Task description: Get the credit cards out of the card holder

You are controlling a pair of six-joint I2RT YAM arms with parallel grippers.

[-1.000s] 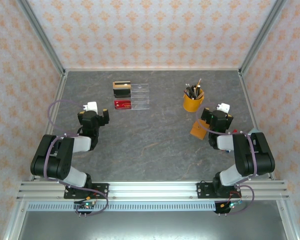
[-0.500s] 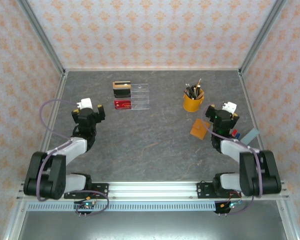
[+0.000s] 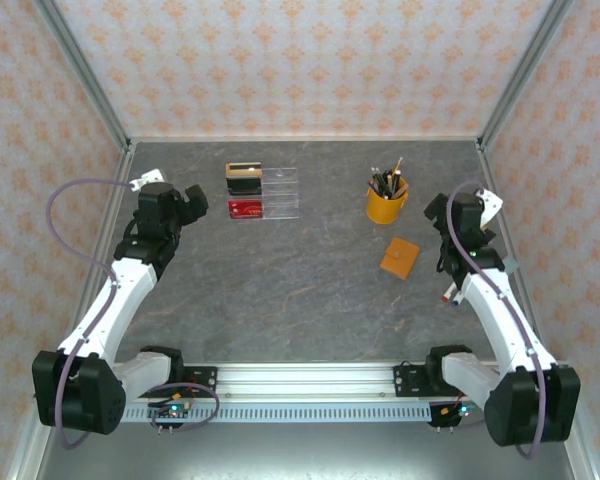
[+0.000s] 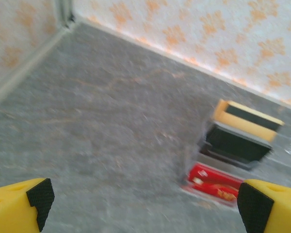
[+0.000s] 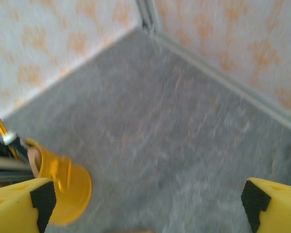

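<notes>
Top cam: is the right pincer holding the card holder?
No, the card holder lies closed and flat on the table, apart from the open right pincer.

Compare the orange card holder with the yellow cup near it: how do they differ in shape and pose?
The card holder lies flat, a closed orange rectangle; the yellow cup stands upright and is round. The cup holds pens sticking out of its top; nothing sticks out of the card holder. Both rest on the right part of the table, apart from each other.
</notes>
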